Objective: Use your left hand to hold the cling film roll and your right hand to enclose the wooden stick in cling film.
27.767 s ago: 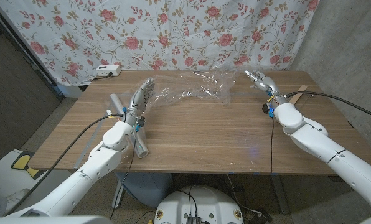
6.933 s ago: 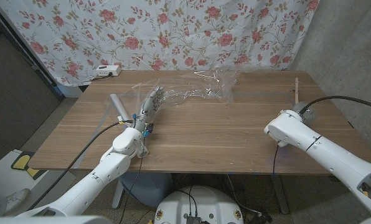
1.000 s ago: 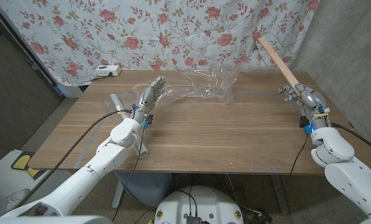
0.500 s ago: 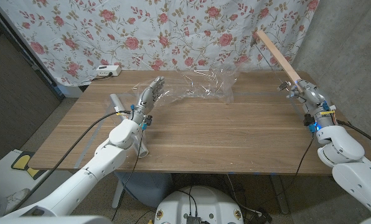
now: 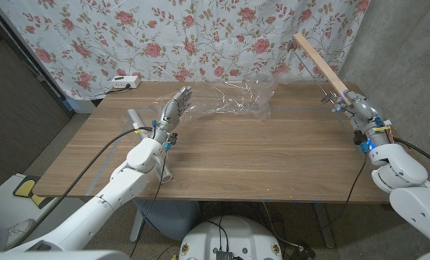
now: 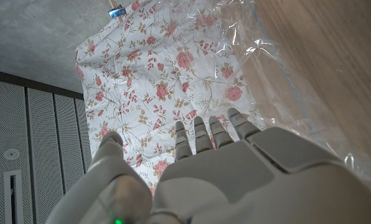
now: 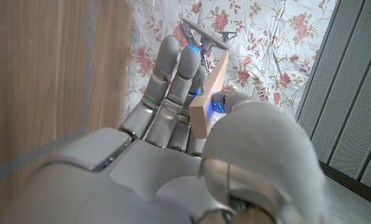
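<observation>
My right hand (image 5: 356, 108) is raised over the table's right end and grips the lower end of a pale wooden stick (image 5: 319, 63), which slants up and to the left in front of the curtain. The right wrist view shows the stick (image 7: 209, 93) pinched between thumb and fingers. My left hand (image 5: 174, 108) hovers above the left part of the table, fingers spread, holding nothing, right at the edge of the clear cling film sheet (image 5: 241, 100). That crumpled sheet (image 6: 297, 81) stands up at the table's back middle. The grey cling film roll (image 5: 135, 117) lies on the table, mostly hidden under my left arm.
The wooden table (image 5: 237, 159) is backed by a floral curtain (image 5: 200, 36). A white power strip (image 5: 123, 81) lies at the back left corner. A grey wall (image 5: 402, 50) stands close on the right.
My right hand has lifted the stick off the table, and the stick's free end now points up. The left hand and film have barely moved.
</observation>
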You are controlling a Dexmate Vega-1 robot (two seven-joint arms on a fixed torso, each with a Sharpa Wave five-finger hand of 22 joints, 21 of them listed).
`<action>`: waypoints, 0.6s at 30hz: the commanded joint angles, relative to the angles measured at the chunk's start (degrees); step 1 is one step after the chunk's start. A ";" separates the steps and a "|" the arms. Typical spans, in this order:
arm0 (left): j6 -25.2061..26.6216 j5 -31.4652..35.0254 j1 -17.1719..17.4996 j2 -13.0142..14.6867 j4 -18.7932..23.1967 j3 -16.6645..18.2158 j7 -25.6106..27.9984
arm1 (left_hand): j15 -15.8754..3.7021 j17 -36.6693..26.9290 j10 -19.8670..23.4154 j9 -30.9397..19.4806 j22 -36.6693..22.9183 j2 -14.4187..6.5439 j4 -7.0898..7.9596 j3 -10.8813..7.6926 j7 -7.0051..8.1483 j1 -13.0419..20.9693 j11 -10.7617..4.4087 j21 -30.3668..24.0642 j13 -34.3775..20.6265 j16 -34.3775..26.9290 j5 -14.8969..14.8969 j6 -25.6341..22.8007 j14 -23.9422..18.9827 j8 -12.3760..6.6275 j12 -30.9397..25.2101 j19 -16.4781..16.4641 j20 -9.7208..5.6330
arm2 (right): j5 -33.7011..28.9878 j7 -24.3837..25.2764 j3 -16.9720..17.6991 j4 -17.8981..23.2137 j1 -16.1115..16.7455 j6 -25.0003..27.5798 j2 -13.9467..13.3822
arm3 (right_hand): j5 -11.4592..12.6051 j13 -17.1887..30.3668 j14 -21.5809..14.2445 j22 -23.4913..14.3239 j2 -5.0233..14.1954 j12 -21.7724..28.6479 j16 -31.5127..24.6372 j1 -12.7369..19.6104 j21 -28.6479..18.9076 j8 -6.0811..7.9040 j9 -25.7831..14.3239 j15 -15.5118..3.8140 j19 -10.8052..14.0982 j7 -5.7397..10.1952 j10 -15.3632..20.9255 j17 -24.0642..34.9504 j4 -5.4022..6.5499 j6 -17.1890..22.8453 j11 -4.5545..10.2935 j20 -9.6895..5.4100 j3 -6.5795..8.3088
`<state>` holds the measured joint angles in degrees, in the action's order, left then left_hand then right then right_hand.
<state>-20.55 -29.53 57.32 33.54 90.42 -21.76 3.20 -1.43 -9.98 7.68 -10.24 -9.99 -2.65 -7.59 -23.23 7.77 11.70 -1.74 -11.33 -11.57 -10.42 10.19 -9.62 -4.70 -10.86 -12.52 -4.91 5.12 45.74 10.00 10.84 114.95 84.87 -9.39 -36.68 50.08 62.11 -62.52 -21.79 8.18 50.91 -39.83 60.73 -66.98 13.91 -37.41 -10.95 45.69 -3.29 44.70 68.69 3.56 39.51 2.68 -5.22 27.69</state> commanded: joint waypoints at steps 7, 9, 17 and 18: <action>-0.05 -0.01 0.85 1.99 3.14 0.62 -1.62 | 0.14 -0.22 0.29 -0.28 -0.21 -0.03 0.00 -0.30 -0.25 -0.23 -0.02 0.07 -0.14 -0.23 0.06 -0.32 0.07 0.03 -0.13 -0.22 0.03 | 1.25 -2.95 -0.26 -0.18 -0.86 2.38 -1.88 | 0.46 5.55 -0.47 1.67 1.71 -0.51 0.33 -1.85 -2.24 -0.14 -0.27 -1.80 -0.78 7.12 5.70 -0.10 -7.77 7.84 4.90 -1.63 10.90; 0.01 -0.18 0.78 1.92 3.23 0.54 -1.83 | 0.15 -0.22 0.30 -0.28 -0.21 -0.02 0.00 -0.31 -0.25 -0.24 0.00 0.06 -0.14 -0.23 0.06 -0.33 0.05 0.03 -0.14 -0.23 0.02 | 1.46 -3.33 -0.39 -0.29 -1.04 2.72 -2.15 | 0.45 5.43 -0.55 2.01 1.71 -0.69 0.38 -1.95 -2.62 -0.19 -0.19 -1.81 -0.94 7.17 5.70 -0.16 -7.85 7.92 4.97 -1.59 10.94; 0.84 -0.56 0.78 2.67 4.75 0.60 -2.60 | 0.23 -0.21 0.40 -0.28 -0.21 -0.01 -0.02 -0.30 -0.27 -0.26 0.08 0.05 -0.14 -0.24 0.05 -0.30 0.01 0.04 -0.17 -0.26 0.02 | 2.10 -5.03 -1.18 -1.07 -1.87 3.62 -3.21 | 0.48 6.33 -0.44 3.67 1.74 -0.55 0.90 -2.34 -4.40 -0.48 0.11 -1.78 -1.54 7.01 5.70 -0.52 -8.21 7.87 4.85 -1.68 11.24; 0.81 -0.55 0.85 2.90 5.16 0.67 -2.76 | 0.28 -0.21 0.39 -0.28 -0.21 0.00 -0.03 -0.30 -0.27 -0.26 0.00 0.04 -0.14 -0.24 0.05 -0.32 0.02 0.03 -0.16 -0.29 0.00 | 2.21 -5.09 -1.31 -1.18 -2.00 3.87 -3.35 | 0.49 6.36 -0.87 3.92 1.75 -0.61 0.53 -2.39 -4.68 -0.46 0.05 -1.78 -1.57 7.02 5.56 -0.12 -8.26 7.84 4.96 -1.68 11.29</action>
<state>-20.62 -29.80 57.99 35.30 93.61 -21.30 1.45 -1.43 -9.98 7.68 -10.25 -9.99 -2.64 -7.59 -23.23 7.77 11.70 -1.74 -11.33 -11.57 -10.42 10.19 -9.62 -4.70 -10.86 -12.52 -4.91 5.12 47.01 6.85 10.31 114.55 83.75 -7.02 -38.67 50.06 62.59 -62.61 -18.20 8.18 50.25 -39.17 59.83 -71.01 13.63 -37.21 -10.89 44.54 -3.49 44.82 68.30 3.56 39.72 2.60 -4.94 27.69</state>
